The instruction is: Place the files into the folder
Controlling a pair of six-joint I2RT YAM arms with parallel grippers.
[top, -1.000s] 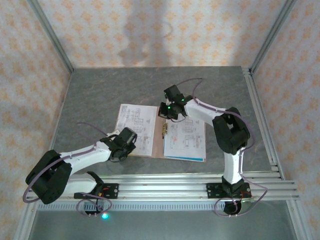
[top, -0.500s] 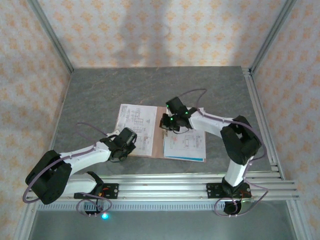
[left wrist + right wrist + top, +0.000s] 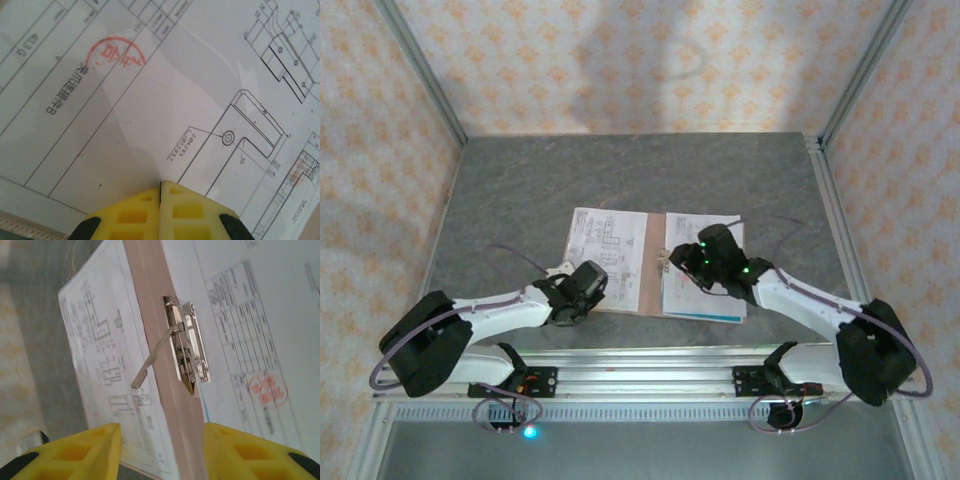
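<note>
The pinkish-brown card folder [image 3: 655,262] lay open and flat on the grey stone-patterned table [image 3: 520,190]. White printed sheets [image 3: 605,248] covered the folder's left half, and more lay on its right half over a teal sheet [image 3: 705,317]. The left gripper [image 3: 161,186], its ribbed yellow fingers [image 3: 135,217] pressed together, rested tip-down on the left-hand drawing near the folder's front edge. The right gripper [image 3: 161,432] hung over the folder's bare middle strip with its fingers [image 3: 95,445] apart. The shiny metal clip [image 3: 189,347] lay just ahead between them, its thin wire lever raised.
</note>
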